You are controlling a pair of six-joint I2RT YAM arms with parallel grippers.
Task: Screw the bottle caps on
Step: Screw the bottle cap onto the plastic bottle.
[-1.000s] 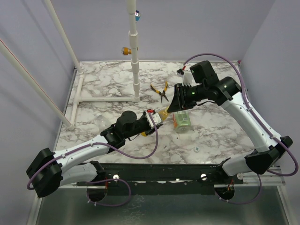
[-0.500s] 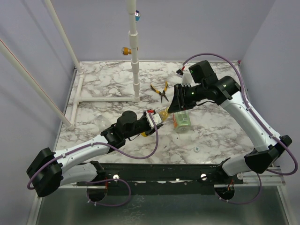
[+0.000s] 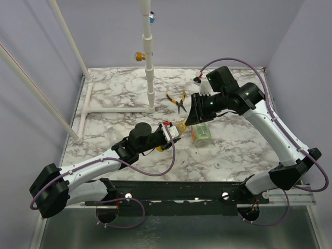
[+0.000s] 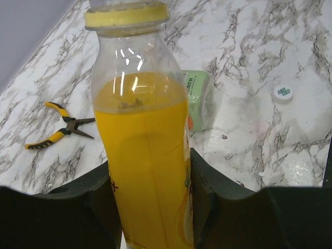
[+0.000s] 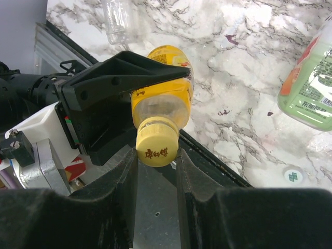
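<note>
Top external view: above the marble table [image 3: 119,88], the left gripper [image 3: 173,133] clamps the body of the yellow bottle [image 3: 180,125] and holds it tilted toward the right gripper [image 3: 192,118]. The right wrist view shows that gripper's fingers pressed narrow against both sides of the yellow cap [image 5: 157,147], which sits on the bottle's neck.

The bottle is well over half full of orange liquid. With the neck tilted, a cap that goes on crooked or slips from the fingers would likely let the drink spill onto the table. The smooth body could also turn inside the left jaws along with the cap, so the cap would spin without tightening.

A clear bottle [image 3: 201,133] with a green label lies on its side just beyond, close enough to be knocked by a swinging arm. Whether it has a cap cannot be told. The pliers [image 3: 179,101] lie farther back. A whitish cap [image 3: 217,165] rests apart near the front edge.
</note>
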